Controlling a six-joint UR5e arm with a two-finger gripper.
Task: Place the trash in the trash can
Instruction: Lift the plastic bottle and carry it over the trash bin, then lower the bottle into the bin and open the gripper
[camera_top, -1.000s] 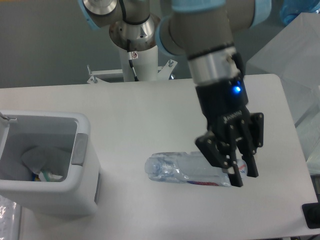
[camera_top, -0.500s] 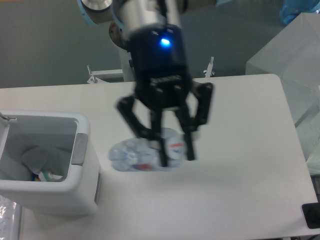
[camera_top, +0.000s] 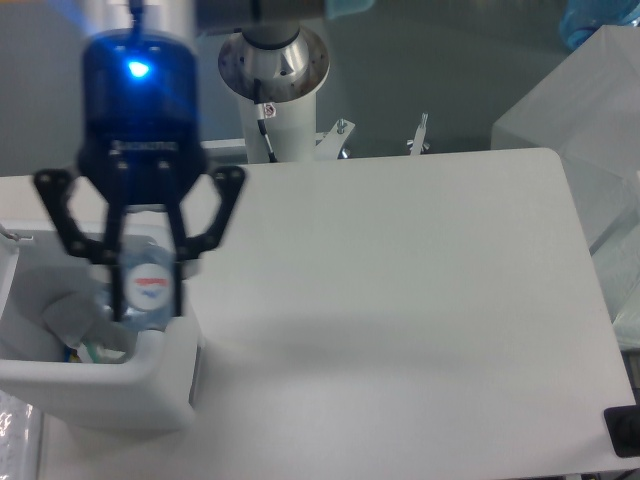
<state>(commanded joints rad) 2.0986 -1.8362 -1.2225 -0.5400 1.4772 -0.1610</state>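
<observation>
My gripper (camera_top: 146, 290) hangs over the white trash can (camera_top: 120, 395) at the left edge of the table. It is shut on the crushed clear bottle (camera_top: 148, 286), which hangs between the fingers with its red and blue label facing the camera, just above the bin's opening. Inside the bin lies a small crumpled clear piece of trash (camera_top: 75, 322) with some coloured scraps beside it. The gripper's black body with a blue light hides the bin's far rim.
The robot's white base column (camera_top: 277, 90) stands behind the table's far edge. Pale translucent boxes (camera_top: 590, 110) sit to the right of the table. A small black object (camera_top: 622, 432) is at the lower right corner.
The gripper has carried the bottle from the middle of the table leftward, and it now hangs over the trash can's opening.
</observation>
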